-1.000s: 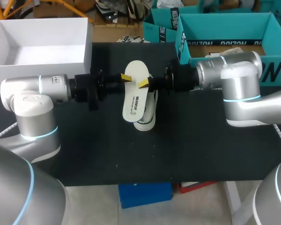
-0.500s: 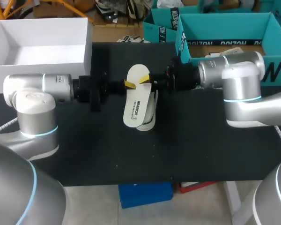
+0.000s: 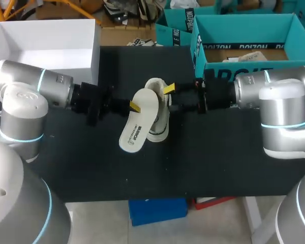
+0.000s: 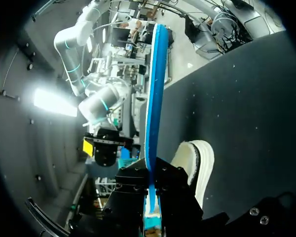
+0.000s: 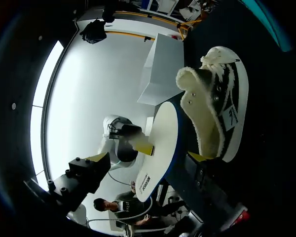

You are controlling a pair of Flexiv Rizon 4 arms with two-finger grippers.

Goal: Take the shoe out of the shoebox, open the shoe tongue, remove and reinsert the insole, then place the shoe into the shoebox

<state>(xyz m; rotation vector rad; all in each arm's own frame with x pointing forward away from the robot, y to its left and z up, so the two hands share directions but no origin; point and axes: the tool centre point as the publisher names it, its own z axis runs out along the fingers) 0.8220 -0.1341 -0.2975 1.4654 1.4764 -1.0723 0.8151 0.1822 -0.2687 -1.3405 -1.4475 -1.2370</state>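
Observation:
A white shoe (image 3: pixel 160 113) with dark stripes and a fleecy lining lies on the black table (image 3: pixel 218 157) near the middle. My left gripper (image 3: pixel 134 106) is shut on the white insole (image 3: pixel 134 127), which hangs tilted just left of the shoe. In the left wrist view the insole (image 4: pixel 153 98) stands edge-on between the fingers of that gripper (image 4: pixel 151 217), blue underside showing, with the shoe (image 4: pixel 197 163) beside it. My right gripper (image 3: pixel 171 99) stands open just right of the shoe, holding nothing. In the right wrist view the shoe (image 5: pixel 217 98) and the insole (image 5: pixel 160 148) lie ahead of it.
An open white shoebox (image 3: pixel 46 68) stands at the table's back left, also in the right wrist view (image 5: pixel 163 69). Open teal boxes (image 3: pixel 254 23) stand at the back right. Bare table lies in front of the shoe.
The right gripper opened, let go of the insole and drew back to the right. The left arm carried the insole down and to the left, tilting it off the shoe.

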